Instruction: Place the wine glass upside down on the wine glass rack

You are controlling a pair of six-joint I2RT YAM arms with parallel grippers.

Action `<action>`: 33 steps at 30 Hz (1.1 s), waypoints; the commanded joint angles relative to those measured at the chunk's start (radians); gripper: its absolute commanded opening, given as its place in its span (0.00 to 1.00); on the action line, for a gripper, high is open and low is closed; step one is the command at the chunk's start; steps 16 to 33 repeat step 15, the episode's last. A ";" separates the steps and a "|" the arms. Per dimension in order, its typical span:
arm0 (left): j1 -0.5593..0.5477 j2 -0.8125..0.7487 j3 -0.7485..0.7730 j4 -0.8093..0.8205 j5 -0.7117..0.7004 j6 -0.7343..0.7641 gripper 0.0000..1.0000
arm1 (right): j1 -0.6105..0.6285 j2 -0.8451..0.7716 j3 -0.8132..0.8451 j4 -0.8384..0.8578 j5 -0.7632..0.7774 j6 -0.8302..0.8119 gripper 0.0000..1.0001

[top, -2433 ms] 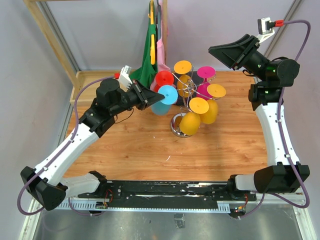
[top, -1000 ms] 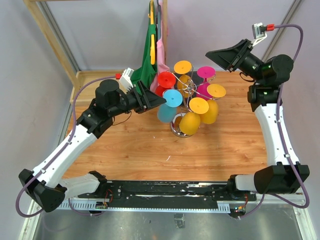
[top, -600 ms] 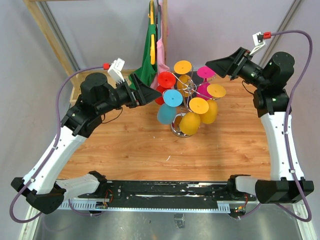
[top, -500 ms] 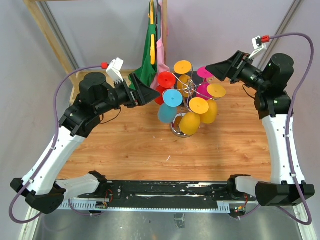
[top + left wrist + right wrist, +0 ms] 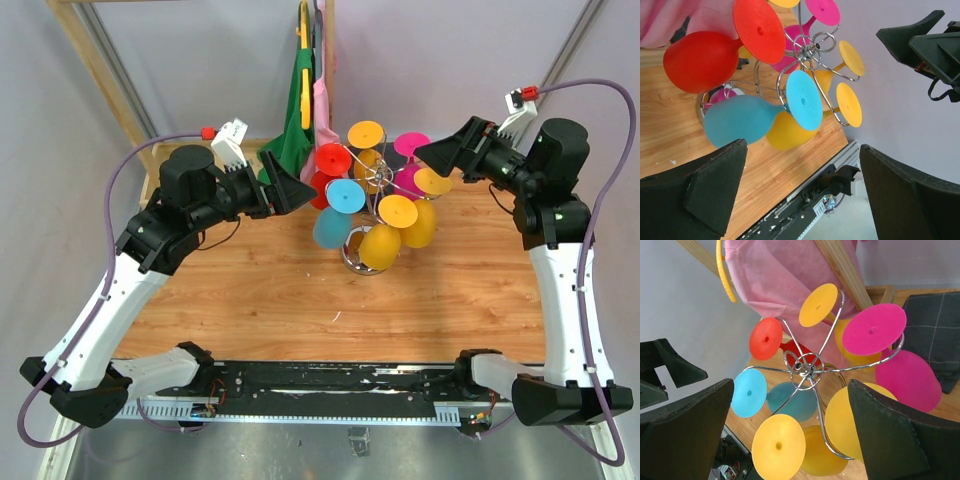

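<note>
The chrome wine glass rack (image 5: 371, 181) stands at the back middle of the wooden table, with its hub (image 5: 808, 47) (image 5: 803, 364) seen in both wrist views. A blue wine glass (image 5: 335, 211) (image 5: 742, 125) (image 5: 749, 392) hangs upside down on its left arm. Red, yellow and magenta glasses hang on the other arms. My left gripper (image 5: 304, 186) (image 5: 802, 149) is open and empty, a short way left of the blue glass. At the right of the rack, near its top, my right gripper (image 5: 432, 157) (image 5: 790, 385) is open and holds nothing.
A green cloth (image 5: 296, 125) and a pink cloth (image 5: 322, 112) hang from a wooden frame (image 5: 98, 78) behind the rack. A dark folded cloth (image 5: 935, 335) lies at the table's back, behind the rack. The arms' base rail (image 5: 330, 385) runs along the near edge.
My left gripper has opened and drawn back to the left, leaving the blue glass hanging on the rack. My right gripper has opened wider and moved down.
</note>
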 commanded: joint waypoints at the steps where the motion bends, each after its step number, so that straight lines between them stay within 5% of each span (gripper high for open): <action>1: 0.006 -0.016 0.024 -0.007 -0.007 0.017 0.99 | -0.021 -0.015 0.032 -0.066 0.067 -0.022 0.98; 33: 0.007 -0.018 -0.008 0.025 0.017 -0.011 0.99 | -0.022 -0.044 0.043 -0.086 0.116 -0.054 0.98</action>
